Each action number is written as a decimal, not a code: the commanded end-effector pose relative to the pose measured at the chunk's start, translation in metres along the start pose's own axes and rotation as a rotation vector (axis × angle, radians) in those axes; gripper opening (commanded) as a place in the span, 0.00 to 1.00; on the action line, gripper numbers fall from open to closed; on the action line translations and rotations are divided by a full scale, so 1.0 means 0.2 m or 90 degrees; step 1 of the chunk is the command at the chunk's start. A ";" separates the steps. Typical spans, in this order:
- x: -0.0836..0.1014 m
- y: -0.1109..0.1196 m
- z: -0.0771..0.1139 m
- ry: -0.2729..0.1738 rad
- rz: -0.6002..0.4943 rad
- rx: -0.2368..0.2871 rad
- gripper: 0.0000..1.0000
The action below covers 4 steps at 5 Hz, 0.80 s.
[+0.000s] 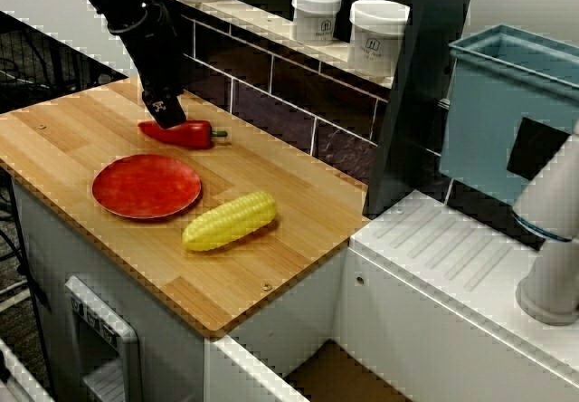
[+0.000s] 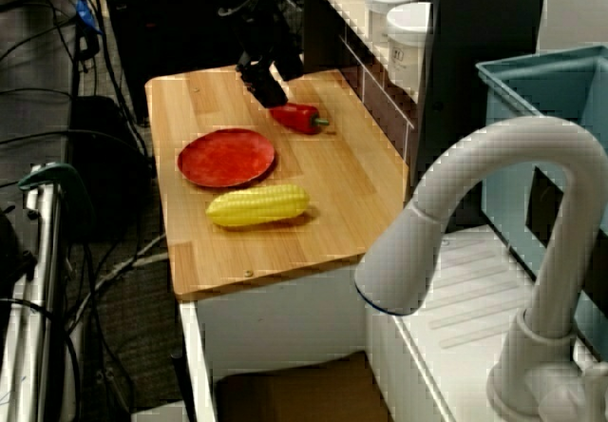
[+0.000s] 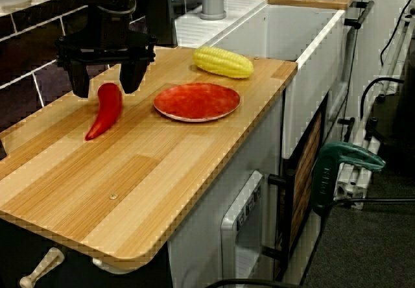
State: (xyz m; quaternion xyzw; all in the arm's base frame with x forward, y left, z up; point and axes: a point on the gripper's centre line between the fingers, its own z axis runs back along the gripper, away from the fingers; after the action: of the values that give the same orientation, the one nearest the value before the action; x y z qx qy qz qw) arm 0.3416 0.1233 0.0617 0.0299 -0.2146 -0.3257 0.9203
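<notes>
red pepper (image 3: 104,113) lies flat on the wooden bench (image 3: 149,191), back half, near the dark tiled wall (image 1: 271,94). Jaws wide open right over it. The low view along the bench shows the two fingers (image 3: 133,77) standing either side of the pepper's far end, with its pointed tip running out toward the camera. Can't tell from there whether the fingers touch the pepper or hang just above it. The high view across the bench hides the gap behind the black arm (image 1: 145,31) but shows the green stem pointing toward the sink end. The view over the tap (image 2: 494,213) agrees on the position and adds nothing on the opening. red plate (image 1: 145,186) sits just beside the pepper, toward the front edge, not touching it. yellow corn (image 1: 230,221) lies past the plate toward the sink-end corner, near the plate but apart. Bare wood fills the end away from the sink. Three white jars (image 1: 377,37) stand on the ledge above the tiles, and a blue bin (image 1: 507,103) is beyond the bench.
</notes>
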 end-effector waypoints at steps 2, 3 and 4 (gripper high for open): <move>0.08 0.08 0.02 0.030 -0.024 -0.019 1.00; 0.07 0.06 0.02 0.047 -0.029 -0.025 1.00; 0.07 0.05 0.04 0.054 -0.029 -0.032 1.00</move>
State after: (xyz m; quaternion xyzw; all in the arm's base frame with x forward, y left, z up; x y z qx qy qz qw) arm 0.3481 0.1207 0.0561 0.0050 -0.1454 -0.3447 0.9274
